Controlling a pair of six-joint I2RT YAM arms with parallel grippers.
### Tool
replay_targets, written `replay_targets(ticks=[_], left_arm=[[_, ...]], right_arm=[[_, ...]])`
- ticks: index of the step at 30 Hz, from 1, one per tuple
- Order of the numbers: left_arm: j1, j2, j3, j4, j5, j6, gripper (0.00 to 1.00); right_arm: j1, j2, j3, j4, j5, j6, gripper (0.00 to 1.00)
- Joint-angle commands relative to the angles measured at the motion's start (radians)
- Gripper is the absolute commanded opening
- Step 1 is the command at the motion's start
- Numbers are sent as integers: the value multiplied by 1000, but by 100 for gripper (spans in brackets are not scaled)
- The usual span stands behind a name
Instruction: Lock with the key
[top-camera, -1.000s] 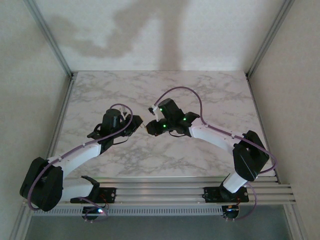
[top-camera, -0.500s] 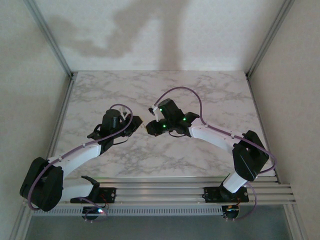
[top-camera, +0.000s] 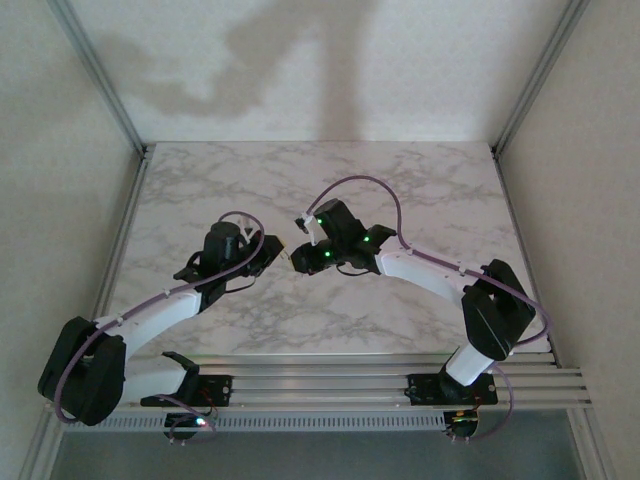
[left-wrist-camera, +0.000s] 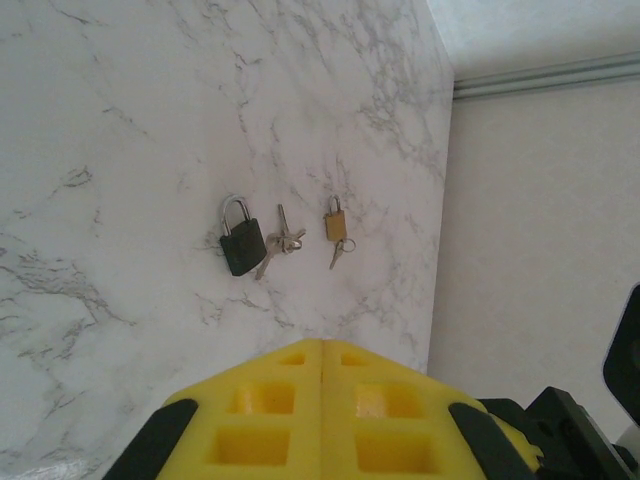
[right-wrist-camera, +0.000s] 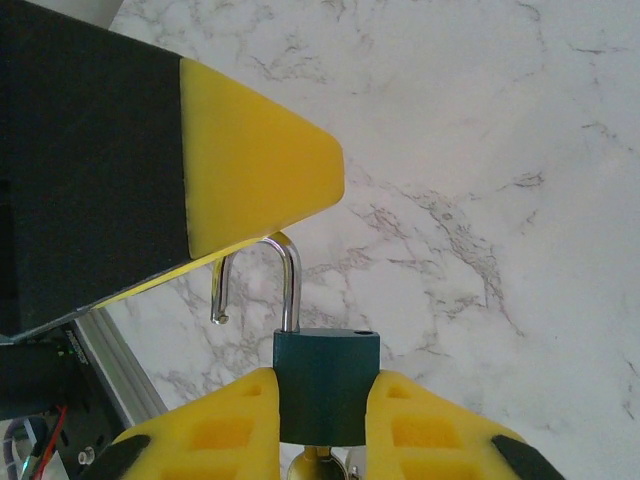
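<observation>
Marble tabletop (left-wrist-camera: 120, 120): black padlock (left-wrist-camera: 241, 248), thin silvery keys (left-wrist-camera: 280, 243) beside it, small brass padlock (left-wrist-camera: 335, 224). Right gripper (right-wrist-camera: 325, 388) clamped on dark teal padlock (right-wrist-camera: 327, 360), shackle open; left gripper (left-wrist-camera: 322, 360) closed tight.

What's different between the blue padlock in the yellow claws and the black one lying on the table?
The blue padlock is clamped by its body in the right gripper; the black padlock lies flat on the marble table. The blue padlock's shackle is open, one leg free; the black padlock's looks closed. Both have silvery shackles.
</observation>
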Motion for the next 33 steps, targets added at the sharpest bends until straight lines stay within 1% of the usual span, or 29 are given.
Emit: replay_targets(ticks=[1,5,11,14,18,20,23,29,31,33], left_arm=[[-10,-27,-20,21,1,-15,0],[-10,-23,-28,63,31,-35,0],[-11,-12,-23,94,64,-43,0],[-13,-5,-25,94,78,-43,6],[-12,4,-27,95,87,-37,11],[-12,7,-29,94,90,-35,10],[-12,6,-24,90,79,-22,0],[-12,8,-27,89,74,-14,0],[-12,5,-33,94,70,-14,0],[-12,-5,-39,92,57,-19,0]], right_arm=[[12,14,33,25,-32,2,19],[13,14,27,31,-34,5,16],[13,11,28,36,-31,12,16],[15,11,31,38,-31,14,16],[15,8,31,39,-31,15,16],[15,8,30,41,-30,16,16],[15,8,30,41,-30,18,16],[16,9,24,40,-30,17,16],[15,7,24,41,-28,15,19],[16,5,25,41,-35,10,25]])
